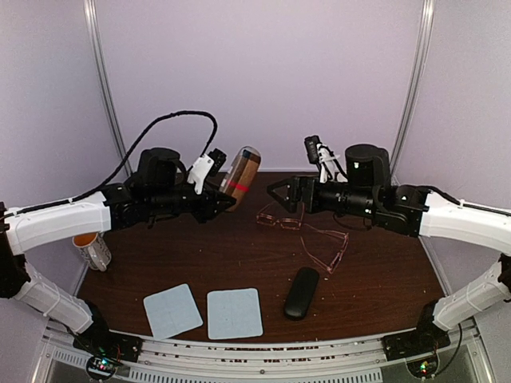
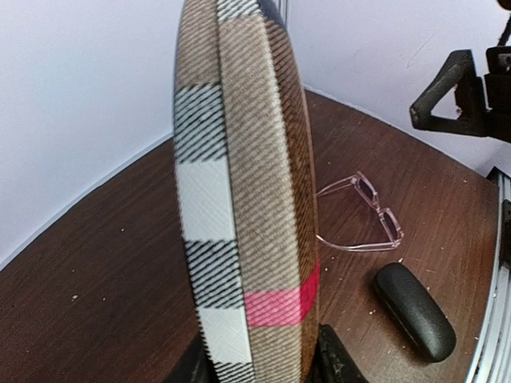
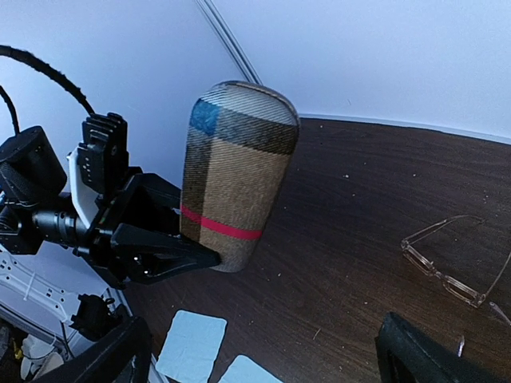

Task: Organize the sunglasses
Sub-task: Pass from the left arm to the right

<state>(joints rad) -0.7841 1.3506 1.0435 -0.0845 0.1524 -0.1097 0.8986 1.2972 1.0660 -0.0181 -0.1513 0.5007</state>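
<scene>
Tan-plaid case [image 1: 241,171] noted at 11 o'clock of the table [image 1: 383,279], in the air and nearly upright. Found the left gripper [image 1: 224,199] pinching its lower end. Saw the right gripper [image 1: 275,195] spread wide, holding nothing, at 1 o'clock, facing the case. Spotted the sunglasses [image 1: 279,218] lying on the wood: one pair at 6 o'clock of the right gripper, second pair [image 1: 327,247] towards 3 o'clock. Logged black case [image 1: 302,293] at 5 o'clock.
</scene>
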